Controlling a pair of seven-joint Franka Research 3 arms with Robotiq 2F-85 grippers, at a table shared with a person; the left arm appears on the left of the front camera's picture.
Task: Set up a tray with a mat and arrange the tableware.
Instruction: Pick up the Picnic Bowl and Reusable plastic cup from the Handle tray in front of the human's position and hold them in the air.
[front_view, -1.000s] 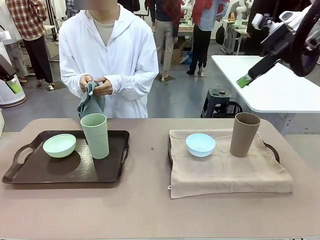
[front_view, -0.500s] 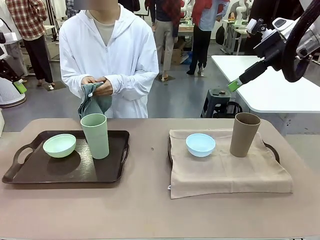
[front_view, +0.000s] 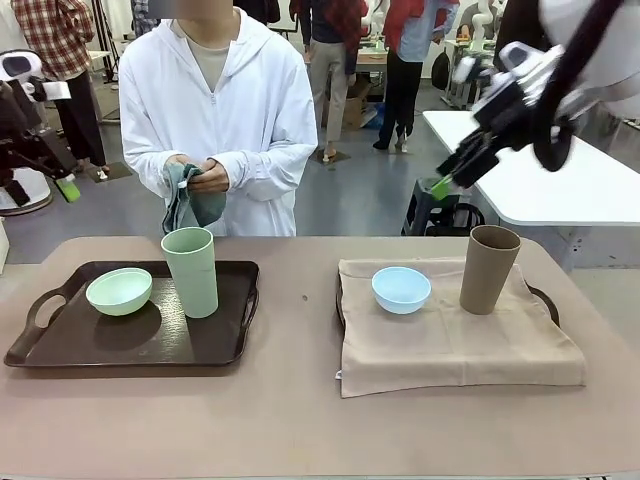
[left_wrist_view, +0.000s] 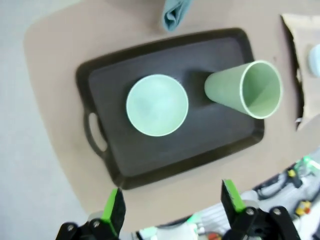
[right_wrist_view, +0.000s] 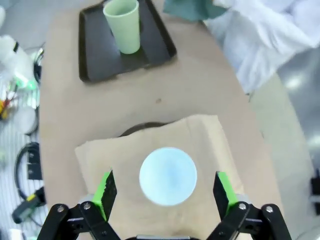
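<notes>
A dark tray (front_view: 225, 340) at the left holds a pale green bowl (front_view: 119, 291) and a pale green tumbler (front_view: 190, 271). At the right a tan mat (front_view: 460, 345) covers a second tray (front_view: 546, 300), with a light blue bowl (front_view: 401, 289) and a tan-brown tumbler (front_view: 489, 268) standing on it. My left gripper (front_view: 68, 188) hangs high over the table's left end, open (left_wrist_view: 172, 204), above the green bowl (left_wrist_view: 157, 105) and tumbler (left_wrist_view: 250, 90). High above the mat (right_wrist_view: 210, 135), my right gripper (front_view: 441, 187) is open (right_wrist_view: 163, 192) over the blue bowl (right_wrist_view: 167, 176).
A person in a white hoodie stands at the far side, both hands holding a grey-teal cloth (front_view: 185, 205) above the left tray's back edge. Bare tabletop (front_view: 300, 300) lies between the two trays. A white table (front_view: 560, 180) stands behind at the right.
My right gripper has swung left and lower, toward the space above the mat. My left gripper has come in from the left edge toward the tray. The tableware has not moved.
</notes>
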